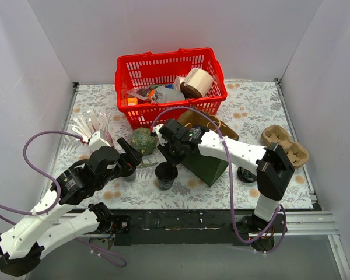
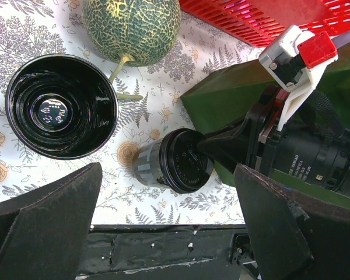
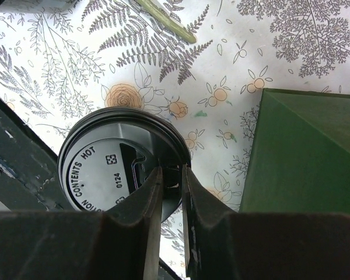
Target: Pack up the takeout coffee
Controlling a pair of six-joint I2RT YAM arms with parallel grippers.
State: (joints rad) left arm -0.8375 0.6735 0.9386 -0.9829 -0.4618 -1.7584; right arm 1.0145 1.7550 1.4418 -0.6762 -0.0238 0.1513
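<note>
Nearest you, your left end effector (image 2: 167, 168) gapes wide and holds nothing. Just beyond it, the coffee (image 3: 114, 169), a glossy black cup with a round lid, is upright at the near middle of the floral worktop (image 1: 245, 111). Its long axis is vertical, sip lid up. Your right end effector (image 3: 170, 175) is nearly closed, pinching the lid's rim. Beside the coffee is a matte green box (image 3: 303, 151), then a netted melon (image 2: 131, 23) and a red plastic lattice basket (image 1: 163, 61).
</note>
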